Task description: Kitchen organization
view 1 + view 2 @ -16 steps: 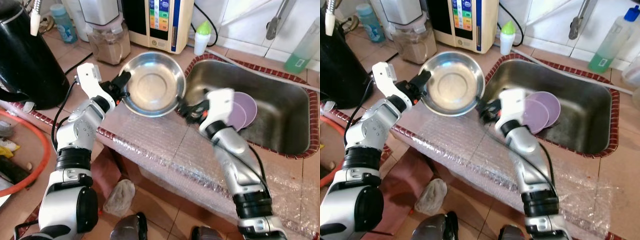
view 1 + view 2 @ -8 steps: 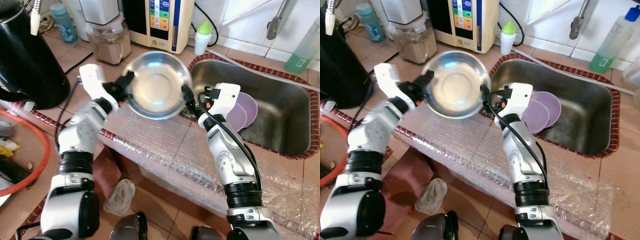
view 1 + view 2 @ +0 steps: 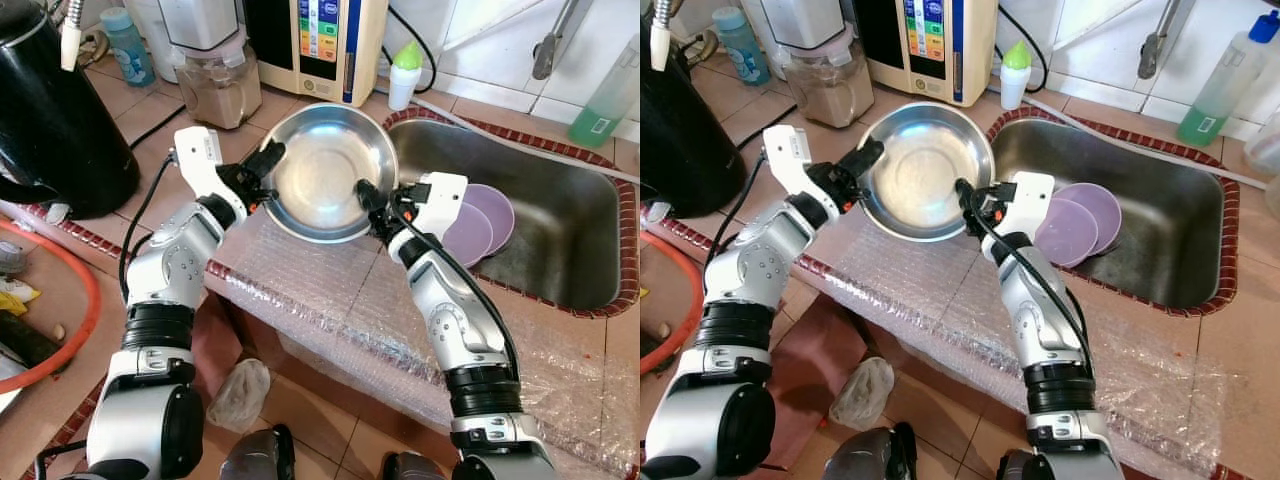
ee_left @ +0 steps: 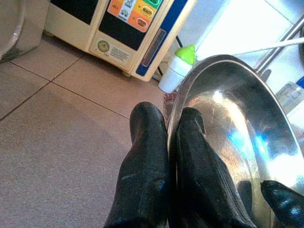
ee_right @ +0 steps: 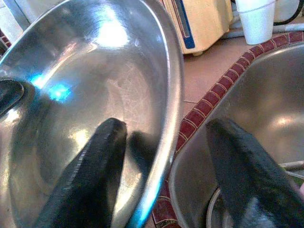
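Observation:
A shiny steel bowl (image 3: 330, 170) hangs tilted above the tiled counter, just left of the sink (image 3: 570, 215). My left gripper (image 3: 265, 160) is shut on the bowl's left rim; in the left wrist view one finger (image 4: 147, 142) lies outside the bowl (image 4: 232, 142) and the other inside. My right gripper (image 3: 368, 200) is open at the opposite rim. In the right wrist view one finger (image 5: 102, 156) is inside the bowl (image 5: 95, 71) and the other (image 5: 232, 156) is outside, over the sink. Two purple plates (image 3: 475, 215) lie in the sink.
A black pot (image 3: 50, 110), a blender jar (image 3: 215, 85), a cream water purifier (image 3: 320, 45) and a green-capped bottle (image 3: 405, 75) stand along the back. A green soap bottle (image 3: 610, 95) is at far right. Bubble wrap (image 3: 330, 300) covers the counter's front edge.
My left arm carried the bowl a little rightward, toward the sink. My right gripper stayed at the bowl's right rim, with one finger now inside it.

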Tool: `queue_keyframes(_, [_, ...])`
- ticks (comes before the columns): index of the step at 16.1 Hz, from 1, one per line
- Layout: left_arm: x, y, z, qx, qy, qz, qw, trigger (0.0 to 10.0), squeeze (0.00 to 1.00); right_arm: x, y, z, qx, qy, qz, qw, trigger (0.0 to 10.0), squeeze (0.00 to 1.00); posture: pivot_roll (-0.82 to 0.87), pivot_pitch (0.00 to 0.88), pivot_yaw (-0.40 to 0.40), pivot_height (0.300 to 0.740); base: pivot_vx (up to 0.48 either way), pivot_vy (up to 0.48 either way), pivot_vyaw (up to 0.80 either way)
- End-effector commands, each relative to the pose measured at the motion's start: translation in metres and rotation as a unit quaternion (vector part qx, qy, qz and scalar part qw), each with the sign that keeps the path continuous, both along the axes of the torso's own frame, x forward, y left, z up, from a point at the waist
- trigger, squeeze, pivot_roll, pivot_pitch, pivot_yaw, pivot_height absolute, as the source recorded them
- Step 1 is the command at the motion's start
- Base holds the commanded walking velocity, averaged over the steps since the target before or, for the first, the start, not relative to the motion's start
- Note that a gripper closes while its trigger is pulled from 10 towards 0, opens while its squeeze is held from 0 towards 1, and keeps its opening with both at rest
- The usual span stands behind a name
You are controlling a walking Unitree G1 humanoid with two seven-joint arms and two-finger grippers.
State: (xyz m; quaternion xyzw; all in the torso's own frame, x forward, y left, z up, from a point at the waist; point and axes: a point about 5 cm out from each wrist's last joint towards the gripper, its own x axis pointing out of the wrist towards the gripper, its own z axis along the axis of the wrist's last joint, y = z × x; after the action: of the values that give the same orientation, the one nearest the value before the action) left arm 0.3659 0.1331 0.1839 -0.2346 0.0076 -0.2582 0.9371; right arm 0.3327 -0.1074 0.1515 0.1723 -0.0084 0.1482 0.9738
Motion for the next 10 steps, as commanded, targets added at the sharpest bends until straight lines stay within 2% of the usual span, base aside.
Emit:
queue_keyframes(1, [-0.0003, 0.0021, 0.0077, -0.005, -0.021, -0.001, 1.000, 0.0, 0.00, 0.0008, -0.0080, -0.0118, 0.003, 0.034, -0.018, 0.999, 0.0, 0.00, -0.02, 0.069, 0.064, 0.740, 0.000, 0.000, 0.00])
queue_keyframes(5, [-0.0009, 0.0024, 0.0073, -0.001, -0.023, 0.001, 1.000, 0.0, 0.00, 0.0009, -0.0129, -0.0168, 0.007, 0.052, -0.025, 0.998, 0.0, 0.00, -0.03, 0.070, 0.064, 0.740, 0.000, 0.000, 0.00])
queue_keyframes(10, [-0.0023, -0.0001, 0.0056, 0.001, -0.024, 0.000, 1.000, 0.0, 0.00, 0.0038, -0.0115, -0.0143, 0.036, 0.059, -0.024, 0.997, 0.0, 0.00, -0.02, 0.068, 0.056, 0.740, 0.000, 0.000, 0.00])
